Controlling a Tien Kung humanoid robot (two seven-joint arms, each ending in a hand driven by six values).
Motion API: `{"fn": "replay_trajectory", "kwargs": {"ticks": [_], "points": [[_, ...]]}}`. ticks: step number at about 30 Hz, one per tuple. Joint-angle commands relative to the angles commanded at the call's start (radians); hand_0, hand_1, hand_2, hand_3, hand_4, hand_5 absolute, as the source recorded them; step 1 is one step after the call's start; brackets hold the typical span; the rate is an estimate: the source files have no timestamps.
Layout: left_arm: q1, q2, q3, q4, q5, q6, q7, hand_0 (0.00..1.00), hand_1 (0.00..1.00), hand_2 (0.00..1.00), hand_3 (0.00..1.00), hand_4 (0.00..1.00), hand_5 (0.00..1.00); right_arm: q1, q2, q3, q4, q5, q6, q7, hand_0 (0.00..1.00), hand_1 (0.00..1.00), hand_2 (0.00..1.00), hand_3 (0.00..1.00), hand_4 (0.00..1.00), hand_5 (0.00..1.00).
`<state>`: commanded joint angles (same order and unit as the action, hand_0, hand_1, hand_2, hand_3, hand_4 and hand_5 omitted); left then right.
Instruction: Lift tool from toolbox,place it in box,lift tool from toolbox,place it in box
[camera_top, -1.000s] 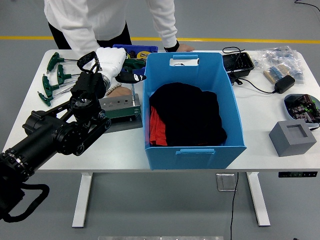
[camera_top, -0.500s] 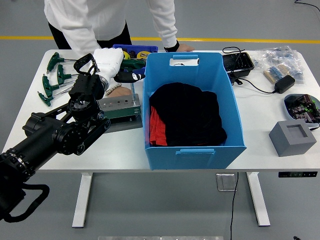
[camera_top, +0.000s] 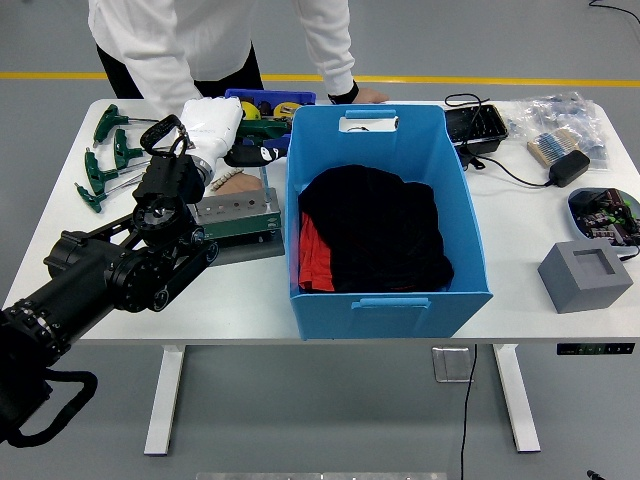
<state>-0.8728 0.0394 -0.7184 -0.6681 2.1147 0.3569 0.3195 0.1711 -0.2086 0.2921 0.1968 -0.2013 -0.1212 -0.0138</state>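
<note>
Reaching in from seven o'clock, the robot's black left arm stretches across the white table toward the toolbox at eleven o'clock. Its white left hand hangs over the tools beside the toolbox, fingers curled downward, though whether they grip anything cannot be told. A blue box sits at the table's centre, with black cloth and a strip of red cloth inside. Green-handled keys lie at ten o'clock. A grey metal block rests just beside the box's left wall. At twelve o'clock, a person in a white sleeve rests a hand on the far edge.
</note>
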Motion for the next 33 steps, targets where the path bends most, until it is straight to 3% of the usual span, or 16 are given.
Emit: {"fn": "replay_trajectory", "kwargs": {"ticks": [1, 7, 8, 26, 33], "points": [[0.000, 0.000, 0.001, 0.003, -0.003, 0.005, -0.007, 0.139, 0.005, 0.022, 0.078, 0.811, 0.578, 0.000, 0.000, 0.000, 0.000, -0.001, 0.000, 0.000, 0.684, 0.673, 0.748, 0.596, 0.799, 0.738], [-0.002, 0.003, 0.004, -0.003, -0.004, 0.016, -0.021, 0.139, 0.005, 0.022, 0.078, 0.811, 0.578, 0.000, 0.000, 0.000, 0.000, -0.001, 0.000, 0.000, 0.684, 0.673, 0.748, 0.596, 0.799, 0.738], [-0.004, 0.003, 0.004, -0.007, -0.003, 0.017, -0.023, 0.137, 0.002, 0.021, 0.078, 0.733, 0.531, 0.000, 0.000, 0.000, 0.000, -0.001, 0.000, 0.000, 0.684, 0.672, 0.748, 0.596, 0.799, 0.738], [-0.055, 0.021, 0.048, -0.050, 0.005, -0.005, -0.037, 0.141, 0.002, 0.017, 0.072, 0.687, 0.493, -0.011, 0.005, -0.006, -0.003, 0.025, -0.007, 0.006, 0.684, 0.671, 0.747, 0.597, 0.800, 0.738], [-0.068, 0.032, 0.049, -0.099, 0.026, -0.008, -0.031, 0.142, 0.002, 0.017, 0.072, 0.683, 0.487, -0.020, 0.007, -0.003, -0.004, 0.027, -0.009, 0.006, 0.684, 0.671, 0.747, 0.596, 0.799, 0.738]]}}
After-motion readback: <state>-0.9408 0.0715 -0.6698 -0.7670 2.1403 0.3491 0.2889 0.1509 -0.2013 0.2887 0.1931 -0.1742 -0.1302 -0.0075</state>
